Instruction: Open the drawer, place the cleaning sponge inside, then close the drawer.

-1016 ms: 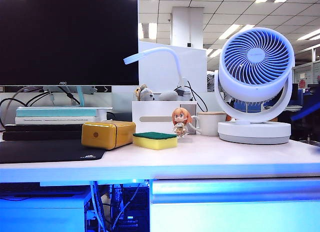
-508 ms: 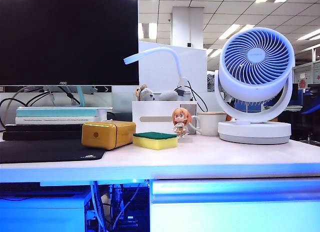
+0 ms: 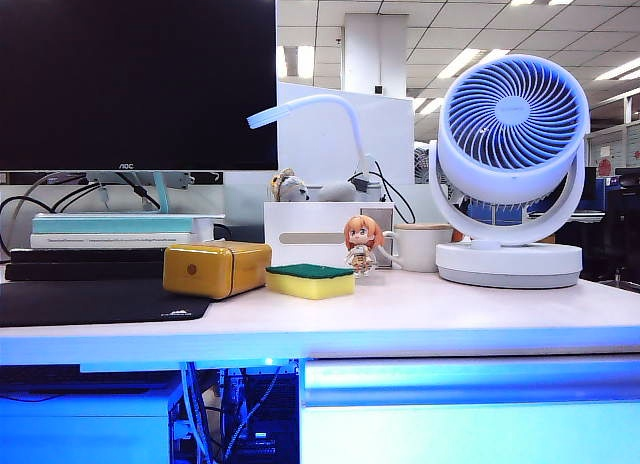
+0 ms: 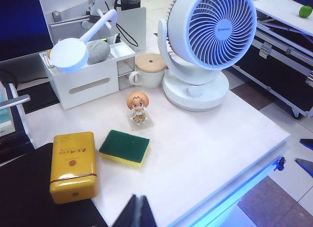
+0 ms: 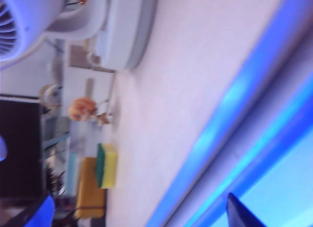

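Desk scene, left to right in the exterior view: glossy yellow box (image 3: pixel 216 269), then the cleaning sponge (image 3: pixel 310 280) just beside it, green layer up, flat on the tabletop (image 3: pixel 420 309), with a small figurine (image 3: pixel 362 244) behind it and a white fan (image 3: pixel 512 169) at the far right. Drawer (image 3: pixel 470 409), blue-tinted, sits closed below the desk edge. Left gripper (image 4: pixel 135 213) hovers above the desk's near edge, tips together, empty; right gripper (image 5: pixel 146 207) hangs just above tabletop height, fingers spread wide, empty.
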